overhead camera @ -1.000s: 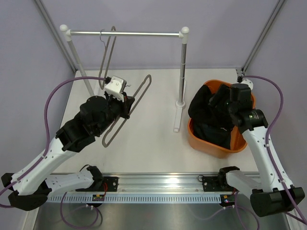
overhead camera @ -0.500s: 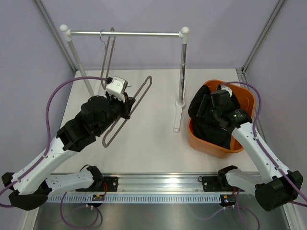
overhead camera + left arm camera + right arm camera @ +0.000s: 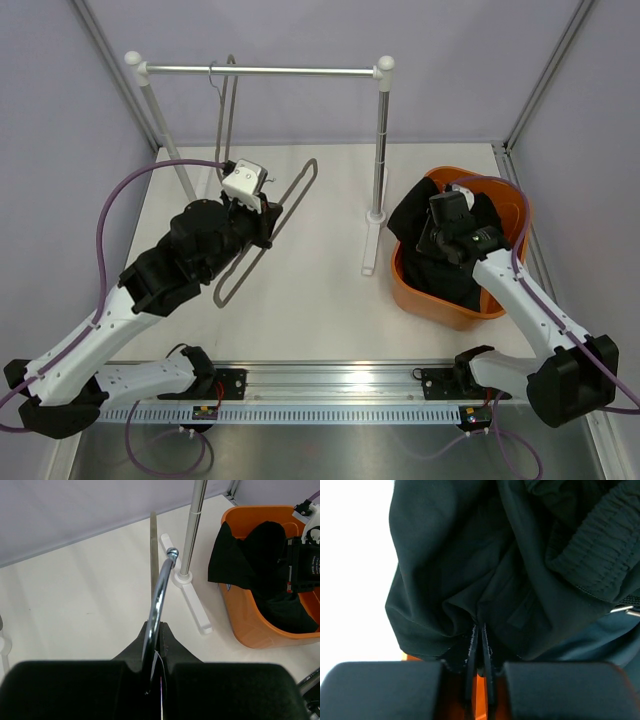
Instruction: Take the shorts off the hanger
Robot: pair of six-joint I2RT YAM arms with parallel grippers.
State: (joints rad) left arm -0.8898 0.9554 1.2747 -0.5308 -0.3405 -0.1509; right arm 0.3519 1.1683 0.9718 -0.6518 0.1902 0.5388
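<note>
Top external: we see the shorts [image 3: 445, 285] heaped in the orange basket [image 3: 455, 315], the right gripper [image 3: 436, 238] down among them. Left wrist: our left gripper [image 3: 154, 635] is clamped on a hanger's chrome hook [image 3: 161, 587]. Right wrist: the narrow fingers [image 3: 471, 652] pinch a fold of the shorts.

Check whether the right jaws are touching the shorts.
Touching. The right wrist view shows the right jaws nearly shut, with a fold of the shorts pinched between them.

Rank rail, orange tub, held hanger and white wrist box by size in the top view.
1. rail
2. orange tub and held hanger: similar length, tub bulkier
3. white wrist box
</note>
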